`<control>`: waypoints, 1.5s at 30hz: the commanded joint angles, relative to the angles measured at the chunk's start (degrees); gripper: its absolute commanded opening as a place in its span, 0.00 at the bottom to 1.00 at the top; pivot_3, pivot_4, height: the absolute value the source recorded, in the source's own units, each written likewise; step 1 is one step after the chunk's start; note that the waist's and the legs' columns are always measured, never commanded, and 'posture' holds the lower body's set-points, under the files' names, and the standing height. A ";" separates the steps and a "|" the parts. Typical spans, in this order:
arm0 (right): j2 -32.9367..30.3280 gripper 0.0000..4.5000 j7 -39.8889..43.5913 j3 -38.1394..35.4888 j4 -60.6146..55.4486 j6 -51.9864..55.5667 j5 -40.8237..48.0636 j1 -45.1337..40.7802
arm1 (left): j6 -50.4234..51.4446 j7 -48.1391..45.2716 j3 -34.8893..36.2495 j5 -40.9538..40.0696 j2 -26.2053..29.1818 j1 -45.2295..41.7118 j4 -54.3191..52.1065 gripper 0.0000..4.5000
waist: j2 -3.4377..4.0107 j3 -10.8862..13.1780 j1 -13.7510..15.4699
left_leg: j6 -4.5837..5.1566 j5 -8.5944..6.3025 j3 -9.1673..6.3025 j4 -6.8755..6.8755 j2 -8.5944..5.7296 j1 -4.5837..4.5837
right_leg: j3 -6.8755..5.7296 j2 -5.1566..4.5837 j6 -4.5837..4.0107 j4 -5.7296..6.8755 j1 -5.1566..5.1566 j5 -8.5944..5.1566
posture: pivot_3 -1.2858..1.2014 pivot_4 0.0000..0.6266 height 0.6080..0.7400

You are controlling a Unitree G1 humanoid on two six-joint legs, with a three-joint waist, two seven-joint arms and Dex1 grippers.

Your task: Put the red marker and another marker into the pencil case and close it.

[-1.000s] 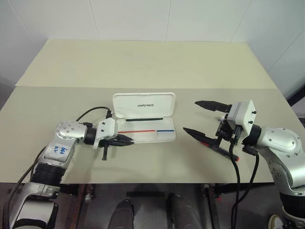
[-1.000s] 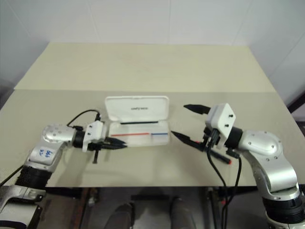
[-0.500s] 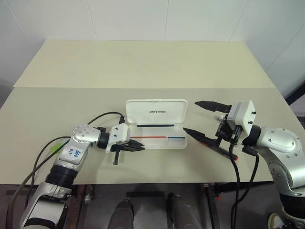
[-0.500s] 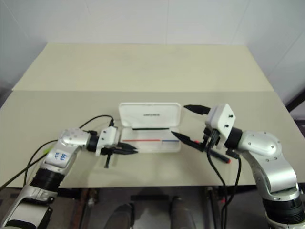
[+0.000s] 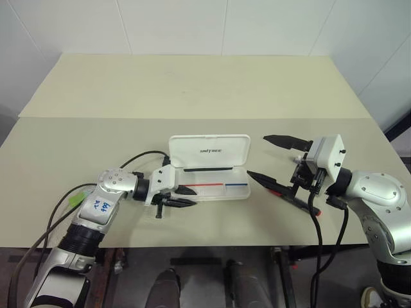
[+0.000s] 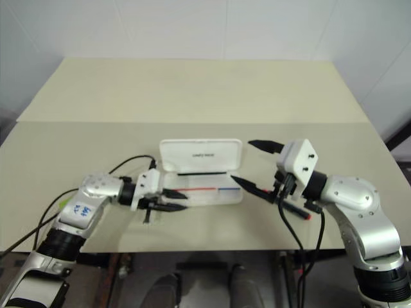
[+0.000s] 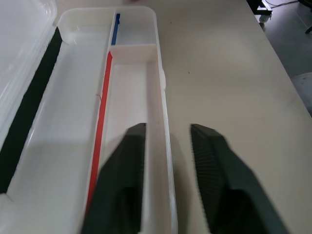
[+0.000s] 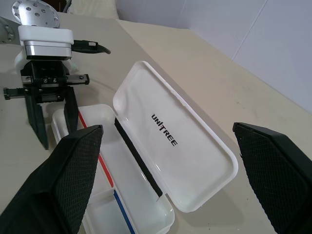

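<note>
Pencil case point(image 5: 210, 168) lies open on the tabletop point(image 5: 192, 90), its near wall straddled by the half-open left pincer point(image 5: 182, 197) apparently steadying it, while the wide-spread right pincer point(image 5: 268, 158) hovers empty above the red marker point(image 5: 289, 197).

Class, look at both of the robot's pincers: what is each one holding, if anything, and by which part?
Nothing is held. The left pincer stands open astride the pencil case's front wall; the right pincer is open and empty.

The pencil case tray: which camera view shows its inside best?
The left wrist view: the pencil case tray lies close, showing its compartments and red and blue stripes, holding no marker. The right wrist view shows mainly the lid; both eye views show the whole open case, small.
</note>
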 commanded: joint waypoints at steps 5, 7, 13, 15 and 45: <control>0.87 1.00 -0.13 0.05 -0.85 -0.88 0.52 -0.84 | 7.51 -0.53 4.44 -7.42 1.35 -0.07 -7.15 0.65 | 0.00 0.00 -0.05 | 0.00 0.00 0.00 0.00 0.00 -0.01 | 0.00 0.00 0.00 0.00 0.00 0.00 | 0.52 0.24 1.00; 1.30 1.00 -0.52 -0.53 -0.35 -0.68 0.80 -0.46 | 9.46 -0.97 5.64 -9.09 2.87 0.72 -9.61 0.65 | 0.00 0.00 -0.10 | 0.00 0.00 0.00 -0.01 0.00 0.00 | 0.00 0.00 0.00 0.01 0.00 0.00 | 0.52 0.24 1.00; 0.88 1.00 -2.46 -6.51 -0.27 2.34 2.70 7.65 | 12.11 -6.58 12.67 -17.81 9.60 6.25 -16.57 0.99 | 0.00 0.00 -0.08 | 0.00 -0.01 0.00 -0.05 0.01 0.00 | 0.00 0.00 -0.04 -0.02 -0.01 -0.03 | 0.52 0.24 1.00; 0.11 1.00 -2.24 -7.85 -0.76 3.03 2.86 10.80 | 12.51 -8.41 15.17 -20.55 11.55 8.27 -18.15 0.99 | 0.00 0.00 0.07 | 0.02 -0.03 -0.01 -0.08 0.01 -0.02 | 0.00 -0.01 -0.04 -0.02 -0.01 -0.05 | 0.52 0.24 1.00; -4.76 1.00 14.46 -6.48 33.58 -11.51 -7.86 13.32 | 5.28 -7.40 25.01 -21.19 14.69 9.99 -10.94 0.99 | 0.01 0.01 -1.50 | 0.06 -0.03 0.07 -0.01 0.02 0.06 | 0.02 -0.01 -0.06 -0.32 0.14 0.07 | 0.52 0.24 1.00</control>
